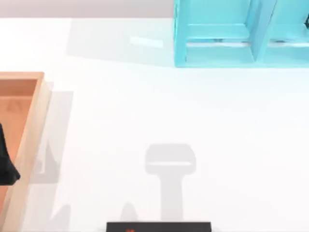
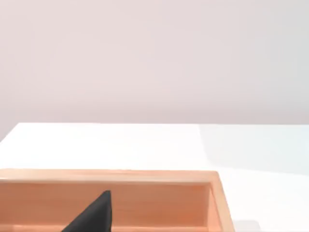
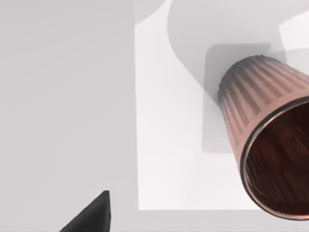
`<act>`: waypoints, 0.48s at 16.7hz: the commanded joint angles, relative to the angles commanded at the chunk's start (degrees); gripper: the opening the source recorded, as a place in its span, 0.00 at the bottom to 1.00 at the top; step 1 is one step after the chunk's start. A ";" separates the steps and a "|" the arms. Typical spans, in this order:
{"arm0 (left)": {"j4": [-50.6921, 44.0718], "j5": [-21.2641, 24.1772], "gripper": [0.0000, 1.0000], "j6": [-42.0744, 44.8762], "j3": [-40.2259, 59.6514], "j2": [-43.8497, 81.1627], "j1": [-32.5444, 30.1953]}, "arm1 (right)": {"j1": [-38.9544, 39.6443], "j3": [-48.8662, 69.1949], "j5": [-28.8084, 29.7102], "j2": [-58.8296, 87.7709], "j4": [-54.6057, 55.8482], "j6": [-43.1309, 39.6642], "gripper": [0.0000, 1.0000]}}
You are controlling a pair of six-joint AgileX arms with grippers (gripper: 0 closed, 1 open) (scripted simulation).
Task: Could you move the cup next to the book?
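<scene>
The cup (image 3: 263, 125) appears in the right wrist view, pale pink and ribbed outside, dark brownish-red inside, its open mouth turned toward the camera. It is over a white surface. A black corner of my right gripper (image 3: 91, 215) shows apart from the cup, with nothing seen in its hold. My left gripper (image 1: 7, 159) is a dark shape at the table's far left, over a wooden tray (image 1: 34, 125). The tray (image 2: 145, 176) and a black part of the left gripper (image 2: 94, 215) also appear in the left wrist view. The book is out of view.
A turquoise shelf unit (image 1: 217, 55) stands at the back right of the white table (image 1: 145, 106). A flat black object with a red mark (image 1: 158, 227) lies at the near edge, centre. A grey shadow (image 1: 170, 164) falls on the table's middle.
</scene>
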 joint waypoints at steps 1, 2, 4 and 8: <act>0.00 0.00 1.00 0.00 0.00 0.00 0.00 | 0.02 -2.17 0.00 0.78 3.18 0.03 1.00; 0.00 0.00 1.00 0.00 0.00 0.00 0.00 | 0.03 -4.19 0.00 1.49 5.96 0.06 1.00; 0.00 0.00 1.00 0.00 0.00 0.00 0.00 | 0.03 -7.30 0.00 2.55 9.75 0.05 1.00; 0.00 0.00 1.00 0.00 0.00 0.00 0.00 | 0.02 -8.51 0.00 2.96 11.11 0.03 1.00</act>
